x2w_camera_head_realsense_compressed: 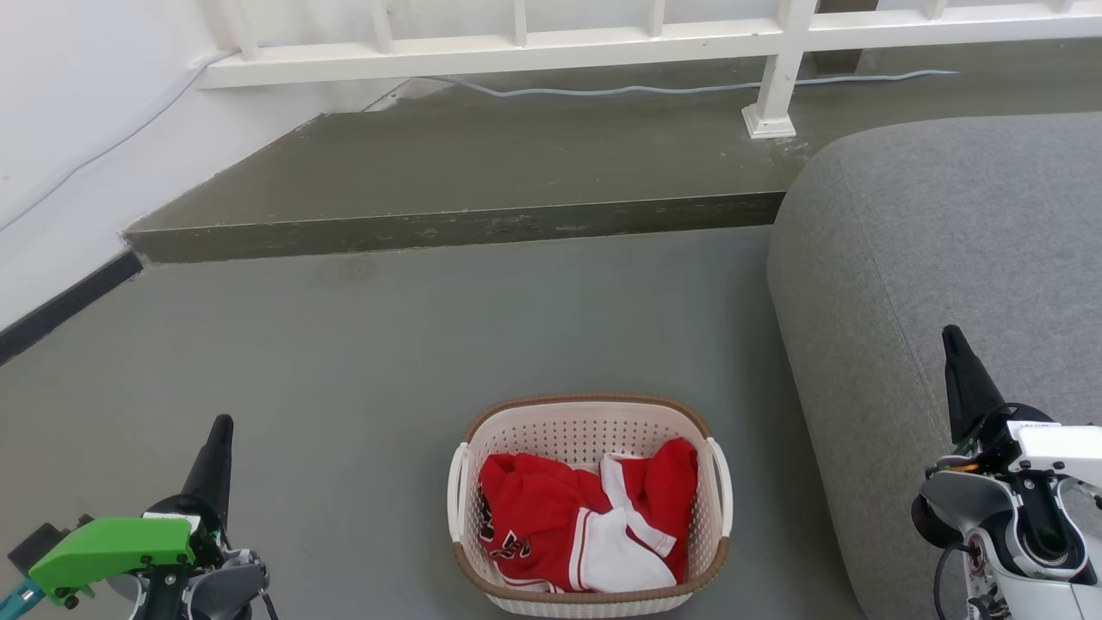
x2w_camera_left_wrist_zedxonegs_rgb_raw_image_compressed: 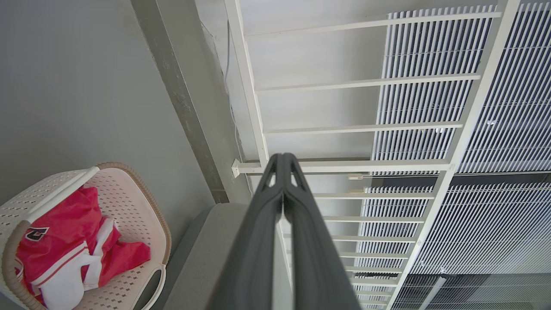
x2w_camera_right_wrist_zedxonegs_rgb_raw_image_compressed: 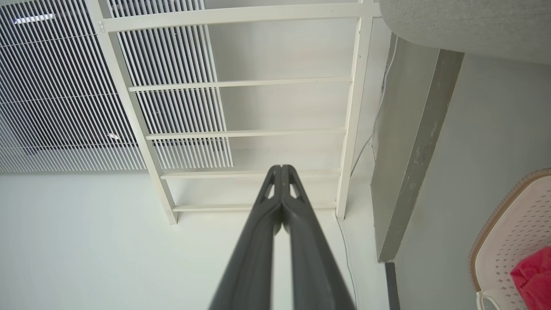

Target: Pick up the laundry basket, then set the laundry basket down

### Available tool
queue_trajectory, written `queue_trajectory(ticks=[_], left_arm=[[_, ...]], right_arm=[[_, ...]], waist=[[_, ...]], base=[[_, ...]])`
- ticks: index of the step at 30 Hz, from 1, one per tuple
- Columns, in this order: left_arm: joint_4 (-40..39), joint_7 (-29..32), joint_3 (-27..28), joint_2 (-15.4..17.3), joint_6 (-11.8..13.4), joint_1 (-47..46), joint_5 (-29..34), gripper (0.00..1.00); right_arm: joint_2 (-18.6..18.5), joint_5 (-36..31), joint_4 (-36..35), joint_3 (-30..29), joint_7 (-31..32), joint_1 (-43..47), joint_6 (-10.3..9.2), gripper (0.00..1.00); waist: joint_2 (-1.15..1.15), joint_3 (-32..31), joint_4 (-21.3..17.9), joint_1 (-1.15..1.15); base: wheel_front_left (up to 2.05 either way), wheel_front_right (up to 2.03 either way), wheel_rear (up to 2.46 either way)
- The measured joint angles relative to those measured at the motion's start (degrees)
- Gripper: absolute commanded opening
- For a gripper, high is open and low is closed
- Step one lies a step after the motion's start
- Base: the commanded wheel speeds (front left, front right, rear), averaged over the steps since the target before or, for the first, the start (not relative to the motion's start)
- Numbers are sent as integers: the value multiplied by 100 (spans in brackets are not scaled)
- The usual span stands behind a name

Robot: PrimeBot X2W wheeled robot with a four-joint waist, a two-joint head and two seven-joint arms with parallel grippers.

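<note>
Cream-white laundry basket [x2w_camera_head_realsense_compressed: 585, 430] sits on the grey floor [x2w_camera_head_realsense_compressed: 344, 387] beside the sofa [x2w_camera_head_realsense_compressed: 947, 241], holding red-and-white clothes [x2w_camera_head_realsense_compressed: 551, 517]. Left pincer [x2w_camera_head_realsense_compressed: 221, 424] and right pincer [x2w_camera_head_realsense_compressed: 951, 336] flank it, each pressed closed, gripping nothing.

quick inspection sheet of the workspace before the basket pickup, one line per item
surface: grey floor, level
job's things: laundry basket upright on the floor, red and white garment inside
clutter: nothing seen
end effectors: left end effector shut, low left, apart from the basket; right end effector shut, by the sofa, apart from the basket
cables: pale cable along the raised step under the white railing
surroundings: grey sofa on the right, white wall on the left
</note>
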Motion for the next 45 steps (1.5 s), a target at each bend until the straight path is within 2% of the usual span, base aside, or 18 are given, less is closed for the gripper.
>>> queue_trajectory(ticks=[6, 7, 13, 26, 45], left_arm=[[0, 0, 0, -1, 0, 0, 0, 0], [0, 0, 0, -1, 0, 0, 0, 100], [271, -1, -54, -130, 5, 174, 1, 100], [153, -187, -134, -125, 5, 172, 76, 100], [-99, -608, -556, 64, 5, 136, 1185, 100]], right_arm=[[0, 0, 0, 0, 0, 0, 0, 0], [0, 0, 0, 0, 0, 0, 0, 100], [136, -3, 274, 31, -1, 246, -8, 100], [126, -204, 65, 158, -143, 241, -9, 100], [-56, -1124, -153, 630, -566, 228, -8, 100]], waist=[[0, 0, 0, 0], [0, 0, 0, 0], [0, 2, 0, 0], [0, 25, 10, 0], [0, 48, 3, 0]], base=[[0, 0, 0], [0, 0, 0], [0, 0, 0], [0, 0, 0], [0, 0, 0]])
